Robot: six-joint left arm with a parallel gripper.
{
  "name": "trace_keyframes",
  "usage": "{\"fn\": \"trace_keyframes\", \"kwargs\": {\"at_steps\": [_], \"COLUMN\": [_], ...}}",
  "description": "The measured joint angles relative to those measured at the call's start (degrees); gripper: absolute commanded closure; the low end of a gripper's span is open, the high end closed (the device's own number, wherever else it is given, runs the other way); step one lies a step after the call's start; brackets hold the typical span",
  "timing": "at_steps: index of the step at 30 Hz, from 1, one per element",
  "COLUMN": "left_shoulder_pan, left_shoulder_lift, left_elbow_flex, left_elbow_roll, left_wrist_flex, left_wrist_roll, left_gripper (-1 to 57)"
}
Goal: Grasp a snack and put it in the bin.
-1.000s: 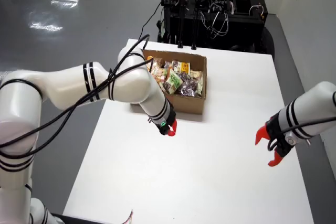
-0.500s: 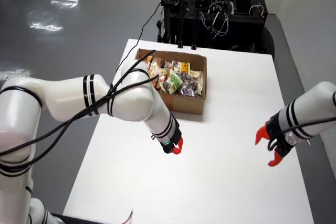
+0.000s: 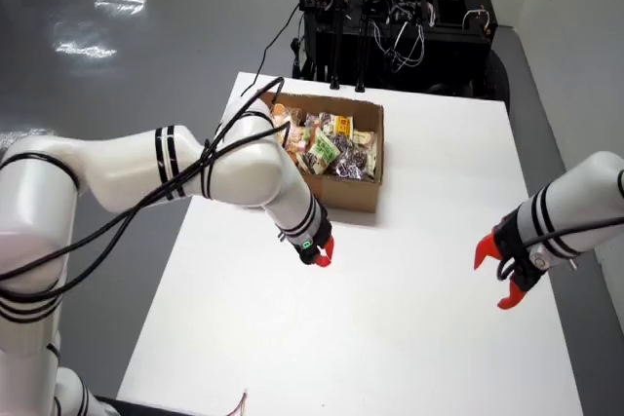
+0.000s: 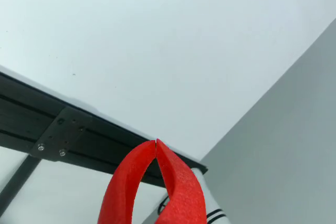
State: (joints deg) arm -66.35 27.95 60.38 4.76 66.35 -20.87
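Note:
A brown cardboard box [image 3: 347, 194] at the back of the white table [image 3: 390, 328] holds several packaged snacks [image 3: 327, 148]. In the view from above, my gripper [image 3: 322, 252] hangs over the table just in front of the box's near left corner, shut with nothing in it. The view that rides on the gripper shows its red fingers [image 4: 181, 182] meeting at the tips [image 4: 156, 141], with the tabletop [image 4: 157, 51], its black edge frame, grey floor and part of a white robot arm beyond. No snack lies loose on the table.
A second arm at the right holds still, its red gripper [image 3: 499, 277] open above the table's right side. A black equipment rack [image 3: 409, 17] with cables stands behind the table. A thin wire end [image 3: 240, 402] lies at the front left edge.
The gripper swung out from the box toward the table's front, then came part of the way back toward the box. It stays shut. The second arm has not moved.

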Motion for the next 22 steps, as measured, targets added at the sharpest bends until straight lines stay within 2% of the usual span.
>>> {"fn": "trace_keyframes", "kwargs": {"at_steps": [11, 22], "left_shoulder_pan": [3.21, 1.51], "left_shoulder_lift": [0.0, 0.0], "left_elbow_flex": [0.0, 0.0], "left_elbow_roll": [0.12, 0.16], "left_wrist_flex": [0.0, -0.03], "left_wrist_roll": [0.51, 0.62], "left_gripper": [56.3, 56.3]}}
